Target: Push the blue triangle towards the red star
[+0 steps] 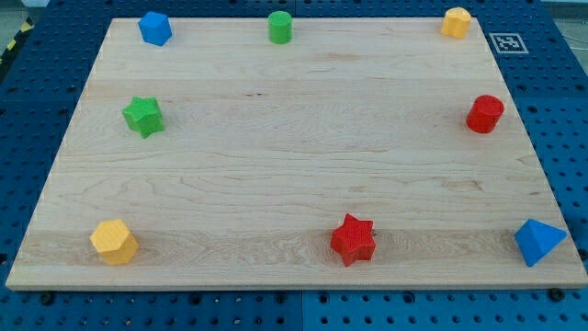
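The blue triangle (538, 242) lies at the bottom right corner of the wooden board (294, 175), close to its right edge. The red star (354, 239) lies near the board's bottom edge, right of centre, well to the left of the blue triangle and at about the same height in the view. My tip and the rod do not show in the camera view.
A red cylinder (484, 114) sits at the right edge. A yellow block (456, 22) is at the top right, a green cylinder (280, 27) at top centre, a blue block (155, 28) at top left, a green star (143, 116) at left, a yellow hexagon (114, 242) at bottom left.
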`<action>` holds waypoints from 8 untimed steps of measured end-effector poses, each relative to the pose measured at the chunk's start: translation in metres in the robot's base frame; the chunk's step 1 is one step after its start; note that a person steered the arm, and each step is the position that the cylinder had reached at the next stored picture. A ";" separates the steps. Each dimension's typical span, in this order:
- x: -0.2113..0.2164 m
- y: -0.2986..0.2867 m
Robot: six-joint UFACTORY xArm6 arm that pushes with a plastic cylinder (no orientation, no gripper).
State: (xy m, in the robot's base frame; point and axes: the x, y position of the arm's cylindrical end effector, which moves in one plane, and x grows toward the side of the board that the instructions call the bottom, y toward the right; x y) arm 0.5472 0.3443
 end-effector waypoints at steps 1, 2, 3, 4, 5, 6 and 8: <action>0.023 -0.012; 0.038 -0.023; 0.035 -0.055; 0.032 -0.082; 0.032 -0.083; 0.032 -0.083; 0.032 -0.086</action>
State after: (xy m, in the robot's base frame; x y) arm 0.5792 0.2584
